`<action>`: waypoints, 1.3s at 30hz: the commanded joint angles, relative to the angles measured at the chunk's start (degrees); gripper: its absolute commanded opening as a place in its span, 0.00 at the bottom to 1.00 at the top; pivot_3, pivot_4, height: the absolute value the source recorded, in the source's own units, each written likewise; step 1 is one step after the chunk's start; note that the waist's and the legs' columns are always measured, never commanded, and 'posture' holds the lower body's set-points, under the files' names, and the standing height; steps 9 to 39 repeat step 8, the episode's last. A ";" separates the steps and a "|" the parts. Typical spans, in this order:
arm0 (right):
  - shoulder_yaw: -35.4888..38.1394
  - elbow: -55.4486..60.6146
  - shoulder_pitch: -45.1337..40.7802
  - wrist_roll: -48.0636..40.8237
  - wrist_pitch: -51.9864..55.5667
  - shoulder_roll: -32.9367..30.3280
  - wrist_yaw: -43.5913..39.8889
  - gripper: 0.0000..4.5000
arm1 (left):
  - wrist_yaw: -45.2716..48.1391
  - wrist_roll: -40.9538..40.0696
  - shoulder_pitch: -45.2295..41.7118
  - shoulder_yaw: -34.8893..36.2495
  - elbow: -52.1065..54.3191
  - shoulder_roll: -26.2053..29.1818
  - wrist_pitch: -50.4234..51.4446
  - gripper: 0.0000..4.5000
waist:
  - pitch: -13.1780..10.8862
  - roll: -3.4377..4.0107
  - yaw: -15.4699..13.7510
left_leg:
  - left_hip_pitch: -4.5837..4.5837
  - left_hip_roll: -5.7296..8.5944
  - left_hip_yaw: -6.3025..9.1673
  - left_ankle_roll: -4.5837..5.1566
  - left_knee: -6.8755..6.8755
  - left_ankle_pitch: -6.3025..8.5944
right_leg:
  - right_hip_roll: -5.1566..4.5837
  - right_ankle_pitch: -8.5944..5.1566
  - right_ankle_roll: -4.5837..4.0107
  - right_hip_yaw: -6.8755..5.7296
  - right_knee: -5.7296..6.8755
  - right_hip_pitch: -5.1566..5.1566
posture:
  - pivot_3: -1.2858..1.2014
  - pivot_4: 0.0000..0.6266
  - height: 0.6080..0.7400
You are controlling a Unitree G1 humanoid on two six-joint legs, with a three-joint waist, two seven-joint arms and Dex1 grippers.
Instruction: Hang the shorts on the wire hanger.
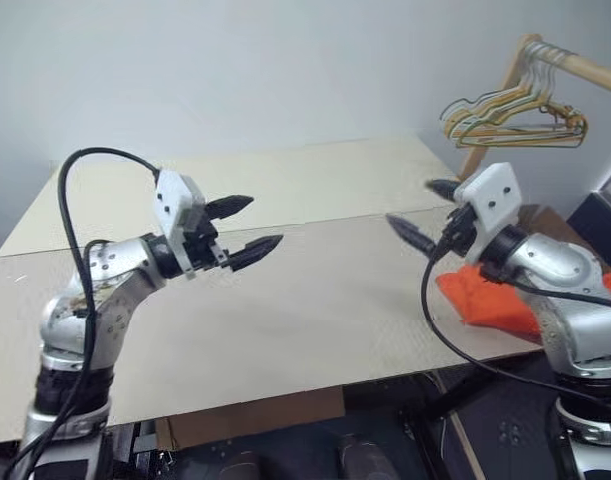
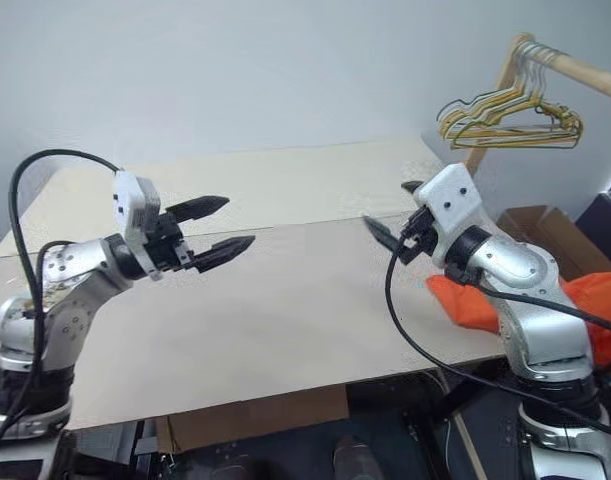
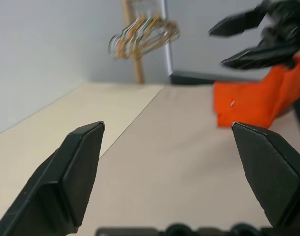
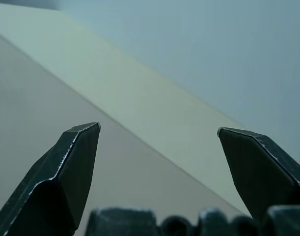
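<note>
With both the left gripper (image 1: 243,229) and right gripper (image 1: 425,213) hovering wide open and empty over the desk (image 1: 315,300), the shorts (image 1: 490,298) are lying bunched at its right edge, risking sliding off under a clumsy grab

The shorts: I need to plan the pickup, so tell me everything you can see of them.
The shorts are bright orange fabric, lying crumpled in a loose heap on the table's right edge, part of them spilling over it. The right arm crosses in front and hides their middle, so the waistband and legs cannot be made out. They rest on the tabletop; neither claw touches them. The left wrist view shows soft folds and a small pale speck.
</note>
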State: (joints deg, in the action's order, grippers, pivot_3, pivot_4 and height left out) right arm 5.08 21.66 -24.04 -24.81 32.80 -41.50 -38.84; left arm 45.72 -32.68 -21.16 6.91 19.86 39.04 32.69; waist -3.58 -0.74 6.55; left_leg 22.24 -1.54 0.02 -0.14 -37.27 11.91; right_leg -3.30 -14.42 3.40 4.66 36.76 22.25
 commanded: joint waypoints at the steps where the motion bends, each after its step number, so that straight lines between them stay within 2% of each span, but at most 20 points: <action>1: 0.29 -2.77 -1.40 -1.35 -0.12 -1.82 -4.67 0.99 | 0.85 0.36 1.28 1.07 2.21 2.37 0.04 1.00 | -0.05 -0.11 -1.21 | 0.00 -0.02 -0.03 0.00 0.00 0.00 | 0.01 0.01 -0.02 0.00 0.00 0.01 | 0.53 0.01 1.00; 7: -0.92 -3.35 -0.28 0.79 -2.07 -1.62 -6.07 0.99 | 0.63 1.46 3.22 0.76 3.26 4.69 0.86 1.00 | -0.08 -0.22 -4.19 | 0.04 -0.08 -0.11 -0.03 0.00 -0.02 | 0.06 0.03 -0.10 0.00 0.00 0.11 | 0.54 0.02 1.00; 39: -1.03 -3.02 -0.01 0.98 -2.27 -1.62 -6.26 0.99 | 0.81 1.50 3.40 0.70 3.27 4.82 0.66 1.00 | -0.08 -0.22 -4.19 | 0.06 -0.09 -0.11 -0.03 0.00 -0.02 | 0.06 0.03 -0.11 0.00 0.00 0.13 | 0.54 0.02 1.00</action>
